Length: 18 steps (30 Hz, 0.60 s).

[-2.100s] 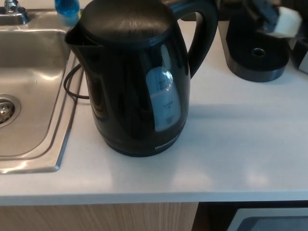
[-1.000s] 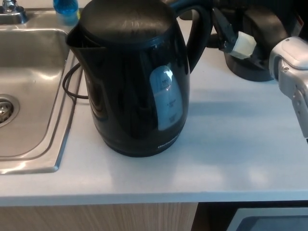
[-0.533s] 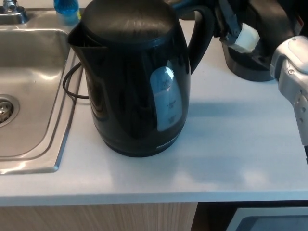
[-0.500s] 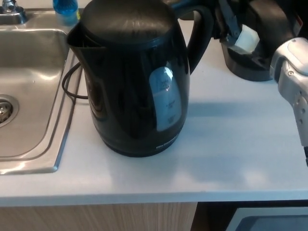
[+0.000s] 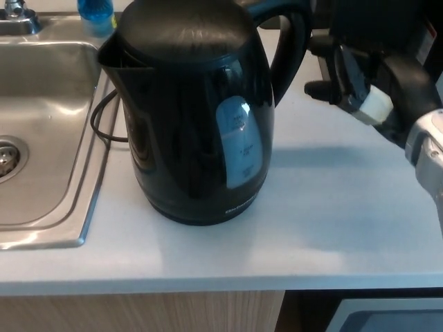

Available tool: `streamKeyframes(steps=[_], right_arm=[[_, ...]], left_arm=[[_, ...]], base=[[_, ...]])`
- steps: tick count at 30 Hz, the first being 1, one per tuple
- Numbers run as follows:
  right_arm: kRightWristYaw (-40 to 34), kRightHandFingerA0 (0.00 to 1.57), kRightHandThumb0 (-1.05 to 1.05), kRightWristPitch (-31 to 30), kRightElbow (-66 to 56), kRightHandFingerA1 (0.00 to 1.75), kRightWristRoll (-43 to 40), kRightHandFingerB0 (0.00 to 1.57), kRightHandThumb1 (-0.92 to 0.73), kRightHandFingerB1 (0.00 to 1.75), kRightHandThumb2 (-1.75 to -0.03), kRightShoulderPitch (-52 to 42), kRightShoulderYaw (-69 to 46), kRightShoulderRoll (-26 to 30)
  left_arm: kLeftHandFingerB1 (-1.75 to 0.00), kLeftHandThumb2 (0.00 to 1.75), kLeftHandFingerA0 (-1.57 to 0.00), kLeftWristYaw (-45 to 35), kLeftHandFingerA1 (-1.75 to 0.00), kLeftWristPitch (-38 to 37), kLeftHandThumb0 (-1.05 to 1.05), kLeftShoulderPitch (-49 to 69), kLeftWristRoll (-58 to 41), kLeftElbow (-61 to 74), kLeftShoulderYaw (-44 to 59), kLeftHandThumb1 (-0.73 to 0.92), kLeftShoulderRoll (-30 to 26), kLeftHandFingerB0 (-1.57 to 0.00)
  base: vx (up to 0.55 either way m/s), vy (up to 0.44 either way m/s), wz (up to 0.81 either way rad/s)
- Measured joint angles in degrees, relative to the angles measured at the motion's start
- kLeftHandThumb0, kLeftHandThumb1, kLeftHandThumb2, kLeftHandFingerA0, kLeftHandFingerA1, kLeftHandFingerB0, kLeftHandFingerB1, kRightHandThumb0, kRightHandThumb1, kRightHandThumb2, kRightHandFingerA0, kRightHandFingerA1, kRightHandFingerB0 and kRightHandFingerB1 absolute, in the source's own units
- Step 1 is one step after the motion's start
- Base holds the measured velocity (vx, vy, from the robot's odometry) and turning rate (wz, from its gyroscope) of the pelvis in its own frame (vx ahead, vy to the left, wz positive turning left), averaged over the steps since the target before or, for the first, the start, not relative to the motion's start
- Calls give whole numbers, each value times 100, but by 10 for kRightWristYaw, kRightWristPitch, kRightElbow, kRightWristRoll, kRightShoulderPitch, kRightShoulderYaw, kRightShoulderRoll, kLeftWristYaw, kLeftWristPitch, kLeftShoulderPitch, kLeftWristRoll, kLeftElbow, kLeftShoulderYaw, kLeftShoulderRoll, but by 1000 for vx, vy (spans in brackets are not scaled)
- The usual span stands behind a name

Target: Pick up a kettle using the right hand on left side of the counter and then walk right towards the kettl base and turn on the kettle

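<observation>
- The big black plastic kettle [image 5: 197,111] fills the middle of the white counter [image 5: 332,207].
- Counter in front and right of it lies bare.
- The shiny steel sink [image 5: 41,131] blocks the left.

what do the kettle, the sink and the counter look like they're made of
Kettle: looks like glossy black plastic, since its body mirrors the room; the pale level window is translucent.
Sink: brushed stainless steel by its look, silver with soft streaked reflections.
Counter: smooth off-white surface with a dull sheen, perhaps laminate or solid surface; the pictures cannot settle which.
</observation>
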State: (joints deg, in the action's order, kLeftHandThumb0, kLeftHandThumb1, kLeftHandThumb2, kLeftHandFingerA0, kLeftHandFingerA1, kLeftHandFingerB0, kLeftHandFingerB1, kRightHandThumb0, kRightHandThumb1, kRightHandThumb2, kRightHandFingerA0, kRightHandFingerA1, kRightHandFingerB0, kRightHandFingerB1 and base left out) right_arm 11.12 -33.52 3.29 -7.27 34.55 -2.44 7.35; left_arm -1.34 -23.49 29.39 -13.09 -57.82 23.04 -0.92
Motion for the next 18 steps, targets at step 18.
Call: streamKeyframes(steps=[18], right_arm=[[38,2,-98,-44,-44,20,-23,5,-76,18,-124,61,11,21]], left_arm=[[-92,122,-93,0,-105,0,33,-6,10,0,-1,53,-4,-81]], base=[[0,0,0]])
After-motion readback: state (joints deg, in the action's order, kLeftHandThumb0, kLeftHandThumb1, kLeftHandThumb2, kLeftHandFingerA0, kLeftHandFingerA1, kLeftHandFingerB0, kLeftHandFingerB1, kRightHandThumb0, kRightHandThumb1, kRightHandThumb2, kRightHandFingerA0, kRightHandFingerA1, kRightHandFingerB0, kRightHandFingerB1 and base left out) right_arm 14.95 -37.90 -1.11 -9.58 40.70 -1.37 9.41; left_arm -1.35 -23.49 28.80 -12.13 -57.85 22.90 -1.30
